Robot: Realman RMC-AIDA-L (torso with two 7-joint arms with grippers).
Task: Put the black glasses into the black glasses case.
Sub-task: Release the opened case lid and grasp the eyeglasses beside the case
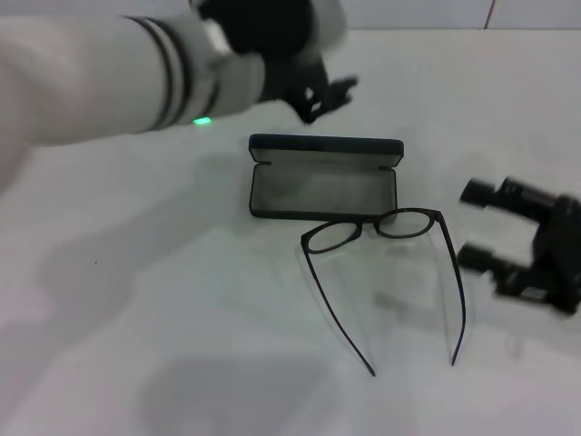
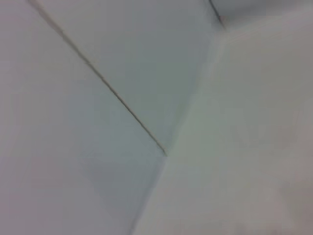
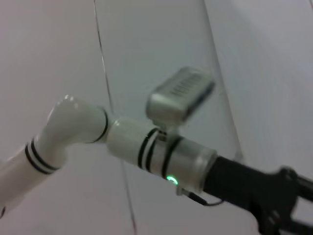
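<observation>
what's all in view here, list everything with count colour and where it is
black glasses case: one, black with grey lining, lying open on the table at mid-scene, lid standing up on its far side
black glasses: one pair, thin black frame with clear lenses, unfolded on the table, front resting against the case's near edge, temple arms pointing toward the robot
table: one, white, under everything
left gripper: one, black on a white arm with black bands and a green light, in the air beyond the case's far left corner, holding nothing
right gripper: one, black, fingers apart, in the air at the right, beside the glasses, holding nothing
</observation>
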